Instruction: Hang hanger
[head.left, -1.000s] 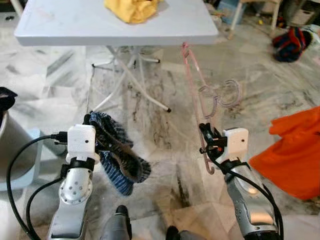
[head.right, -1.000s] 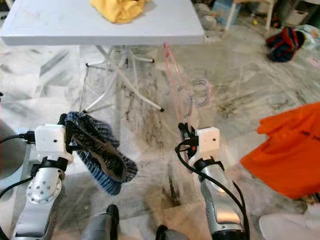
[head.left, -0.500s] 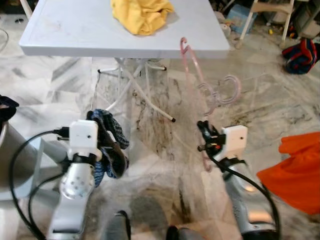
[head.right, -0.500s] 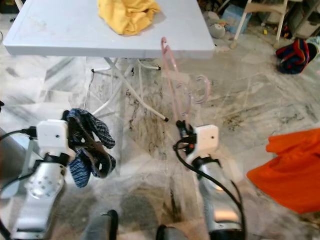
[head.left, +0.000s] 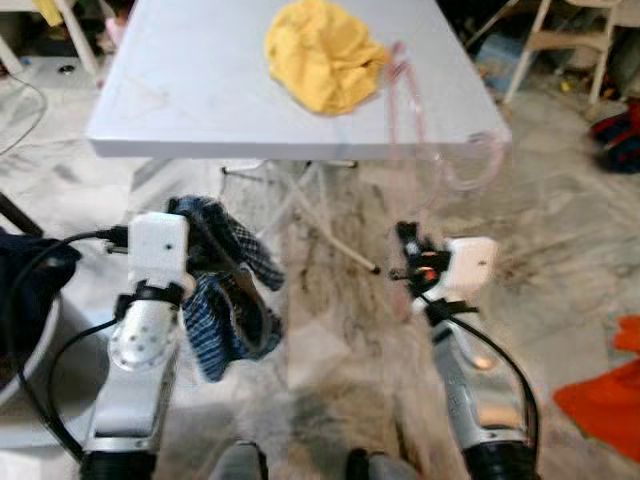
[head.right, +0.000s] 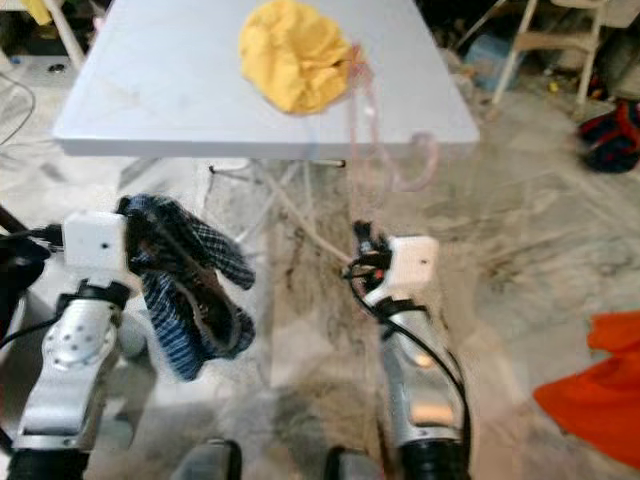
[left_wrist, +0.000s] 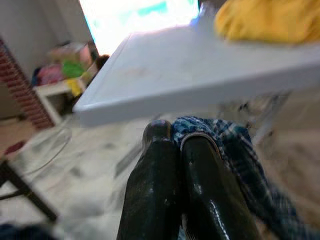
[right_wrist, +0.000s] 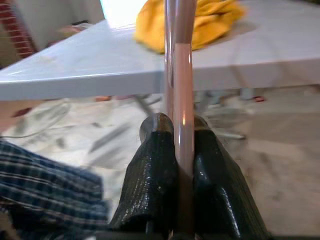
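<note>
My right claw is pinching one pink hanger; the wrist view shows its rod clamped between both fingers. The hanger rises from the claw toward the bench, its upper part blurred in front of the near right corner; I cannot tell whether it touches the bench.

My left claw is pressed together on one blue plaid cloth, which hangs below the claw, off the floor, in front of the near edge of the bench.

Count on the bench: one yellow cloth, bunched, lying toward the right edge, just beside the top of the hanger.

Count on the floor: one orange cloth, well apart to the right; one dark red-and-blue bundle beyond the bench's right edge, too blurred to identify. One dark cloth lies in a pale container at the far left of the head view.

The bench stands on white folding legs. Both head views are motion-blurred.
</note>
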